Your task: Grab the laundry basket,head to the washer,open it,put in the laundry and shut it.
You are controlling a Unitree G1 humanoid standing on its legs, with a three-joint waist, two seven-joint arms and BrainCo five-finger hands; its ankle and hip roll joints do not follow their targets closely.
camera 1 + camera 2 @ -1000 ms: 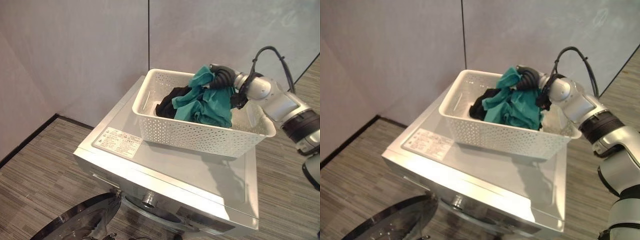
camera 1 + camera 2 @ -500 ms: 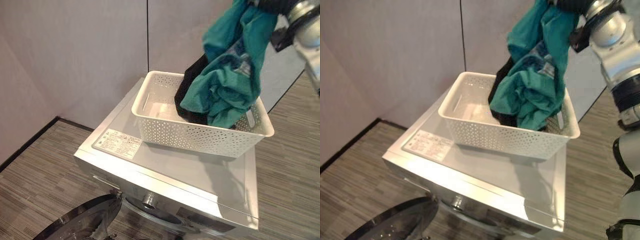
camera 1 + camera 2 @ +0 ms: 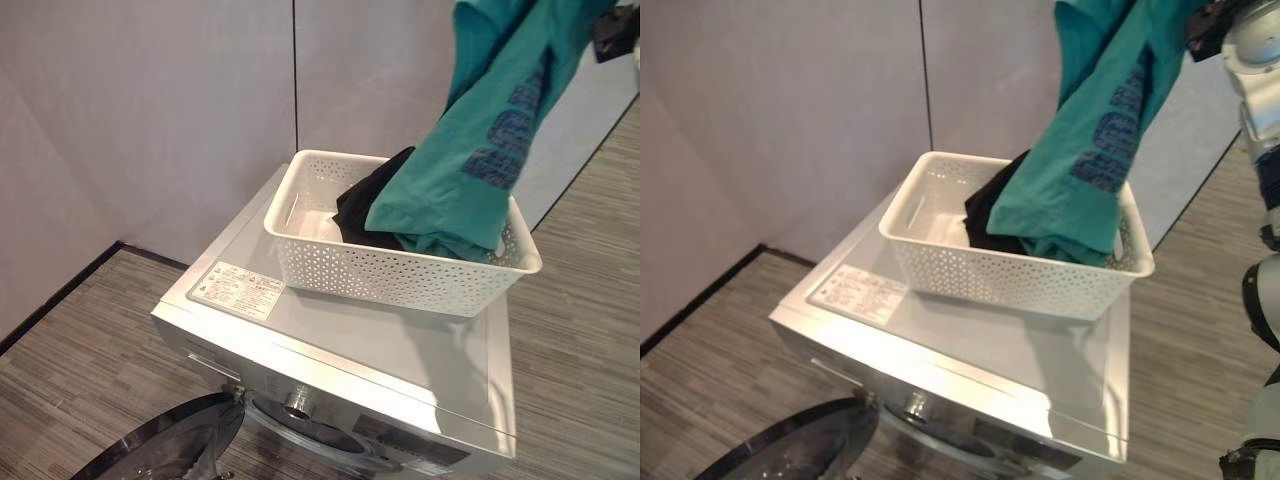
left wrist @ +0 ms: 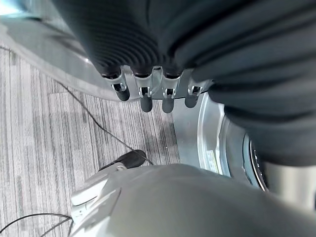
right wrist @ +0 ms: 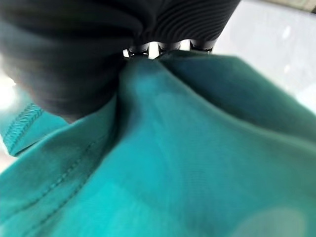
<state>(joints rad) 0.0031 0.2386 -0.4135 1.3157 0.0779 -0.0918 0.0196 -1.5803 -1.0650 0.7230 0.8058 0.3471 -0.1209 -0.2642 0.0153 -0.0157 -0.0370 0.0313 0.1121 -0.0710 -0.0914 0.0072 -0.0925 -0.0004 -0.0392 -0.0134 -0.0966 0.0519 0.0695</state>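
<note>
The right hand (image 5: 163, 29) is raised high above the white laundry basket (image 3: 400, 275), its fingers bunched into the teal shirt (image 3: 490, 150), pinching a fold so the cloth hangs long. The shirt's lower end is in the basket beside a black garment (image 3: 365, 205), so it looks only part-way lifted out. The basket sits on top of the washer (image 3: 330, 350), handy for unloading, and the washer door (image 3: 160, 445) below is swung open, ready. The left hand (image 4: 153, 96) hangs low near the washer, fingers loose and straight.
</note>
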